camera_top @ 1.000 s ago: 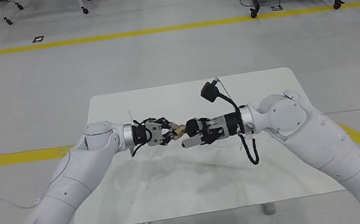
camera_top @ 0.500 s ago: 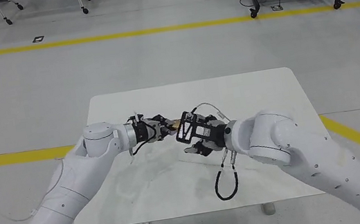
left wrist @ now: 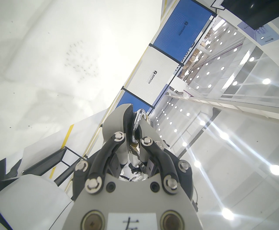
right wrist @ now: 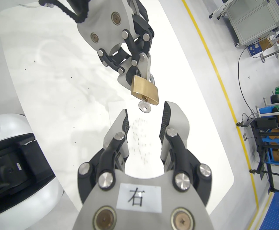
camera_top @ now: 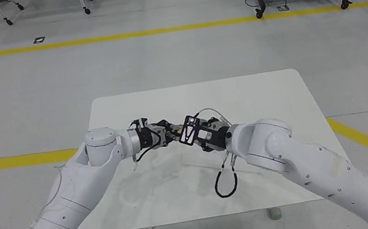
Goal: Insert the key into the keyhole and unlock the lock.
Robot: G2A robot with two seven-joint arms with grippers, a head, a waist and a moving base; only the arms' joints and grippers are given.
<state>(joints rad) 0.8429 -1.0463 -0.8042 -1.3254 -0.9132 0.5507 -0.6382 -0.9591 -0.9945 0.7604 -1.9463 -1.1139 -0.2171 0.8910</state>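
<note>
Rolling over at the wrist and crowding in toward its partner, the right arm (camera_top: 274,140) is now meeting the left above the table (right wrist: 54,76). The right pincer (right wrist: 146,110) is hanging spread, fingers flanking the key (right wrist: 144,107) without touching it. That key is sitting in the keyhole (right wrist: 145,99) of the brass lock (right wrist: 145,89), which the left pincer (right wrist: 137,75) is pinching by the shackle (right wrist: 153,80), clear of the table. Insertion is looking done. The shackle is appearing seated though, so the unlocking turn is likely remaining, calling for a fresh grip on the key's head.
</note>
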